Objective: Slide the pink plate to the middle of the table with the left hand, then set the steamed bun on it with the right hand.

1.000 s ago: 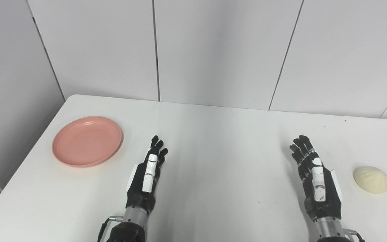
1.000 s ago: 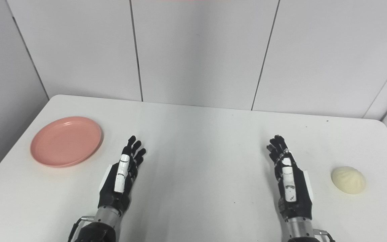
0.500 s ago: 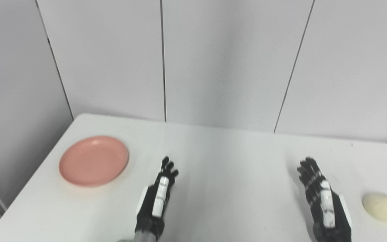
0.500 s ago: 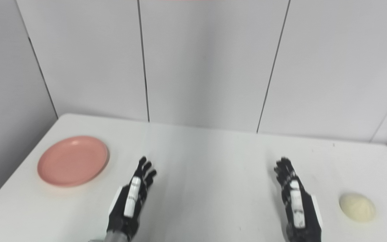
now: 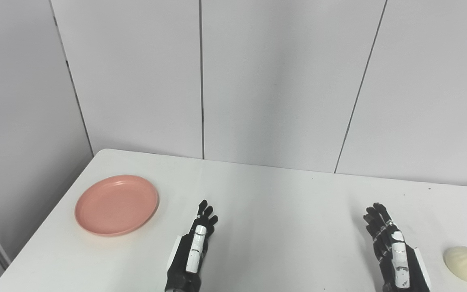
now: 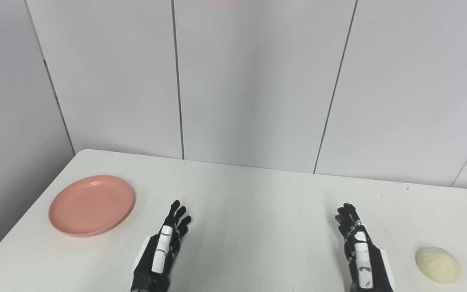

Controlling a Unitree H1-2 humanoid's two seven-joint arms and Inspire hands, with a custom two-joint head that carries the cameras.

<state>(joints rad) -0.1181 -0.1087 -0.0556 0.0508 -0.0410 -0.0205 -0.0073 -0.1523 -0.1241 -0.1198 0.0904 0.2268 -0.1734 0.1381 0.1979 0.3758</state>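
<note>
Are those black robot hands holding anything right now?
Nothing is held. The left hand and right hand are open, apart from the pink plate and the steamed bun.

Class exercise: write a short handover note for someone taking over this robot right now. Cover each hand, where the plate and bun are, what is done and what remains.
Left hand: open, empty, right of the pink plate, not touching it.
Right hand: open, empty, left of the steamed bun, apart from it.
Plate sits at the table's left side, bun near its right edge.
Done: nothing.
Left: slide plate to the middle, then place bun on it.
</note>
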